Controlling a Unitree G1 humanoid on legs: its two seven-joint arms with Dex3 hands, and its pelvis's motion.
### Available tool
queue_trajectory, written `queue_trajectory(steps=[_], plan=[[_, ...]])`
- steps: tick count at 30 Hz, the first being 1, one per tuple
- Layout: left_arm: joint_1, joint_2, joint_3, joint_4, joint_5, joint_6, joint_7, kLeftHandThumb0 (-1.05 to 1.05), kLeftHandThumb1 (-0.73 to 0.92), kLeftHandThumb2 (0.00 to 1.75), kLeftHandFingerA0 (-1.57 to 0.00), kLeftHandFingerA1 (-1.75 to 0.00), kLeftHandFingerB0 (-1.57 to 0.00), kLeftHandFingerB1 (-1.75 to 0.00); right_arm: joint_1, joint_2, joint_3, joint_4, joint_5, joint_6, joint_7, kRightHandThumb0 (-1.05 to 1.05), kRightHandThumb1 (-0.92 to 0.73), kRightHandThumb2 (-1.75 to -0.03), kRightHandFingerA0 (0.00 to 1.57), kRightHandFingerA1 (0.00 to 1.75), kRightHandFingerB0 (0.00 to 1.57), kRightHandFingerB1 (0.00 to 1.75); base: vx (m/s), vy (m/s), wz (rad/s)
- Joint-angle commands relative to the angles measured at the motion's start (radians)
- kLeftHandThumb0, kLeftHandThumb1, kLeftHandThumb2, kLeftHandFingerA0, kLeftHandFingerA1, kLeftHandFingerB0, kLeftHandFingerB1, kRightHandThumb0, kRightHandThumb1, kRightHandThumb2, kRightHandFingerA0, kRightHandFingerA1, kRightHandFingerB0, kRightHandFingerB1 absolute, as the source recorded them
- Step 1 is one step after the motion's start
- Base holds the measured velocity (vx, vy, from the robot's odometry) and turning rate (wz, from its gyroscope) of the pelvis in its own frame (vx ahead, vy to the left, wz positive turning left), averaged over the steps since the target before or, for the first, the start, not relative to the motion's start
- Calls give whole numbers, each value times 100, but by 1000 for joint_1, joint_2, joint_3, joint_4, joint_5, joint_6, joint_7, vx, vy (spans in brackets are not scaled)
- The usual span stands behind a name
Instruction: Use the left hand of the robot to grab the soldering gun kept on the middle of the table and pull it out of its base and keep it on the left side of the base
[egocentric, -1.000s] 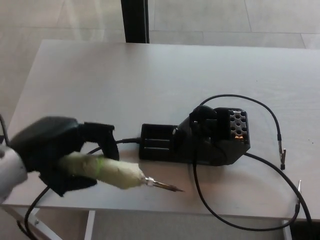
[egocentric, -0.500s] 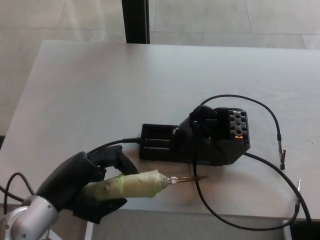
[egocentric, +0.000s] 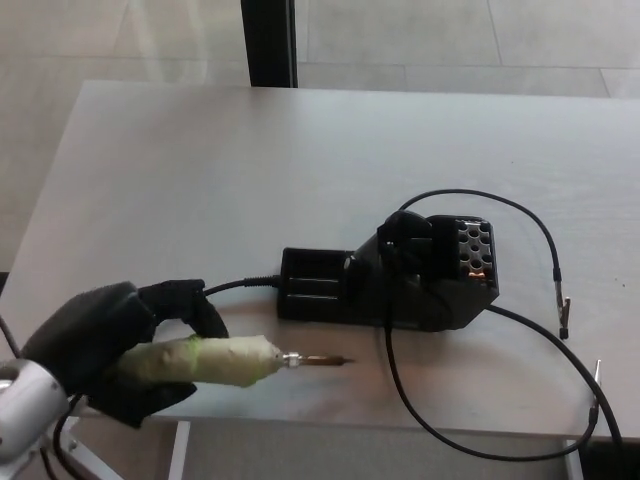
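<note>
1. We have our left robot hand (egocentric: 110, 350) clenched around the soldering gun (egocentric: 215, 362), thumb and fingers wrapped about the pale, green-tinged grip. Our right robot hand does not show.
2. The gun is out of its base (egocentric: 400, 280). It lies roughly level in our grasp, its metal tip (egocentric: 325, 359) pointing away from our palm toward the base and ending just short of it, near the front edge of the surface (egocentric: 200, 170). We cannot tell whether the tip touches the surface or hangs just above it.
3. We judge the gun light and stiff, with most of its weight in the handle we hold. The padded grip looks soft enough for our thick fingers to bite without slipping.
4. The grip is the right place to hold; the thin tip looks fragile and may be hot, so we keep off it.
5. The black cable (egocentric: 235, 286) runs from behind our fingers to the base. It looks springy and may tug or roll the gun once we let go.
6. The base stands beyond the tip, so the gun is already on its left side; what remains, we judge, is to lower it flat and release.
</note>
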Motion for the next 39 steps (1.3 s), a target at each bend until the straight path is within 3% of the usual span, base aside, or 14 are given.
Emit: queue_trajectory(steps=[1,3,12,14,15,19,21,22,27,28,29,31,38,39], plan=[[-43,162,-63,-3,187,-138,-3,-28,74,66,-81,-118,-54,-58,2,-25,-1,-4,5,-26,17,-95,-36,-130,136,94,69,115,0,0,0],[-69,249,-101,-19,314,-158,9,-48,75,62,-42,-61,-40,-39,-3,-27,0,-5,4,-21,13,-96,-37,-131,137,94,69,115,0,0,0],[-41,323,-175,-53,555,-136,180,-58,68,72,-1,-19,-23,-37,-7,-26,13,-1,-10,-23,6,-95,-37,-130,137,93,68,115,0,0,0],[-41,321,-186,-67,569,-121,180,-74,60,91,0,-22,-16,-45,-8,-25,8,-2,-4,-24,12,-98,-37,-131,139,92,68,116,0,0,0],[-39,316,-188,-67,573,-123,202,-60,80,64,0,-22,-24,-34,-6,-26,9,-5,-4,-23,14,-93,-38,-131,135,94,69,115,0,0,0],[-56,312,-207,-53,599,-126,249,-62,81,65,0,-25,-23,-35,-7,-28,7,-9,-2,-20,14,-96,-38,-131,138,94,68,115,0,0,0],[-58,306,-213,-46,607,-121,278,-70,61,95,0,-33,-18,-48,-10,-30,2,-6,3,-16,16,-92,-28,-131,142,87,67,131,0,0,0],[-58,307,-212,-45,605,-123,286,-62,81,64,0,-26,-24,-35,-12,-29,-1,-5,5,-12,13,-96,-38,-132,146,100,68,117,0,0,0],[-46,315,-210,-53,621,-113,314,-63,80,65,0,-24,-23,-34,-11,-32,-3,-3,8,-11,21,-93,-28,-130,140,89,66,132,0,0,0],[-38,316,-197,-46,614,-123,358,-70,56,92,0,-32,-18,-47,-13,-31,-7,-3,11,-4,18,-92,-27,-129,143,88,66,131,0,0,0],[-30,311,-180,-33,592,-138,403,-62,71,62,0,-29,-23,-35,-7,-32,-8,-4,13,-7,23,-90,-36,-128,142,101,68,116,0,0,0],[-19,316,-121,-91,531,-106,327,-71,54,88,0,-26,-10,-40,-3,-32,-8,-4,12,-8,21,-91,-27,-131,144,89,66,131,0,0,0],[-41,244,89,-111,350,-54,315,-69,54,90,0,-26,-8,-35,9,-24,-19,-3,20,-13,28,-94,-25,-127,146,87,63,134,0,0,0],[-28,232,125,-137,316,-29,284,-61,77,63,0,-16,-12,-26,20,-26,-26,-5,27,-17,35,-94,-26,-128,145,88,66,133,0,0,0]])
